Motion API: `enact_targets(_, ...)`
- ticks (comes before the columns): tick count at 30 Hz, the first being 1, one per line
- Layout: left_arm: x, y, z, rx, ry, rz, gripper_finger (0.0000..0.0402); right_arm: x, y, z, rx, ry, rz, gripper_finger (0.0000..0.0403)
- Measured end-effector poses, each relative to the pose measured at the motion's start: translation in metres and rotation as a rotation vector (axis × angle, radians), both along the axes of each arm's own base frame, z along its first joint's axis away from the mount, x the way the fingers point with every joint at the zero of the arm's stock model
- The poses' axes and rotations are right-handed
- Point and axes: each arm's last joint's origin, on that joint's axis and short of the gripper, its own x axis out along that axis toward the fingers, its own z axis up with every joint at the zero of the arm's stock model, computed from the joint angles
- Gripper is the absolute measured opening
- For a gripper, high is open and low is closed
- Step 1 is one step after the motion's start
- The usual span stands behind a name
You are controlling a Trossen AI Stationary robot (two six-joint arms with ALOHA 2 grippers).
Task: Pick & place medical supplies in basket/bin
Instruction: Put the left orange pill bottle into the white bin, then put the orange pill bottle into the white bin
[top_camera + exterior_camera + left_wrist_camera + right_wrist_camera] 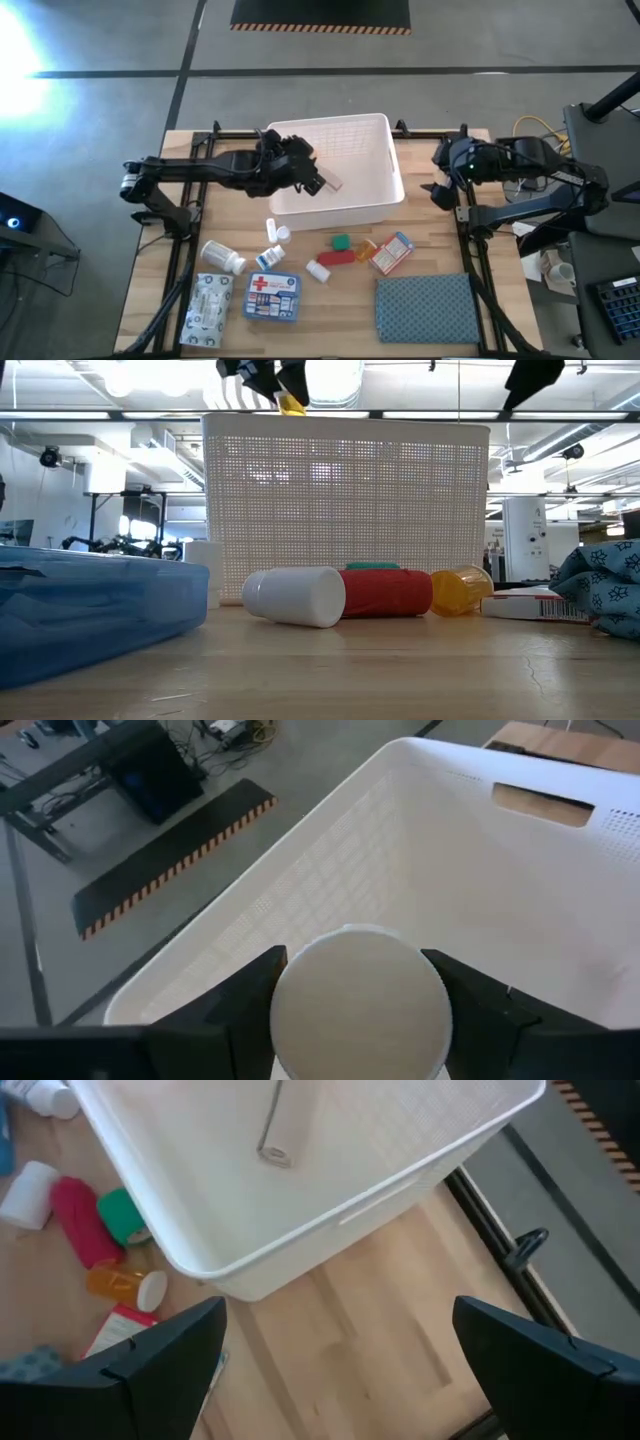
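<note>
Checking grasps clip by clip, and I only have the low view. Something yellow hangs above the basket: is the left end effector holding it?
Observer: Yes. The left end effector is shut on a bottle; its round white end faces the wrist camera.
Operator: Is it actually over the basket?
Observer: Yes, from above it sits over the left part of the basket, inside the rim.
Operator: And the right arm?
Observer: The right end effector hangs open off the basket's right wall, holding nothing.

Seen from above, the supplies (325, 262) lie below the basket (393, 160), the cloth (425, 308) at lower right, the left end effector (318, 183) over it.
</note>
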Motion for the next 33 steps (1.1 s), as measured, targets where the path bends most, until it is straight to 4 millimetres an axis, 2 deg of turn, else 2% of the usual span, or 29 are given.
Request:
enact_targets(9, -0.001, -0.006, 0.001, -0.003, 0.007, -0.018, 0.0296, 0.008, 0.0, -0.003, -0.012, -0.011, 0.052, 0.0379)
enact_targets(13, -0.007, -0.027, 0.019, -0.009, -0.046, -0.09, 0.031, 0.011, 0.004, -0.004, 0.076, -0.034, 0.144, 0.0379)
enact_targets(16, -0.013, -0.048, 0.032, -0.047, -0.08, -0.19, 0.0311, 0.013, 0.008, -0.012, 0.146, -0.006, 0.246, 0.0379)
enact_targets(22, -0.021, -0.095, 0.032, -0.104, -0.099, -0.335, 0.031, 0.019, 0.023, -0.057, 0.212, 0.16, 0.505, 0.0379)
enact_targets(27, -0.04, -0.125, 0.01, -0.161, 0.007, -0.339, 0.031, 0.037, 0.039, -0.101, 0.276, 0.244, 0.515, 0.0379)
enact_targets(30, -0.058, -0.139, -0.005, -0.223, 0.077, -0.276, 0.031, 0.056, 0.054, -0.116, 0.294, 0.211, 0.539, 0.0379)
enact_targets(33, -0.076, -0.153, -0.018, -0.264, 0.117, -0.215, 0.031, 0.074, 0.074, -0.127, 0.221, 0.199, 0.682, 0.0379)
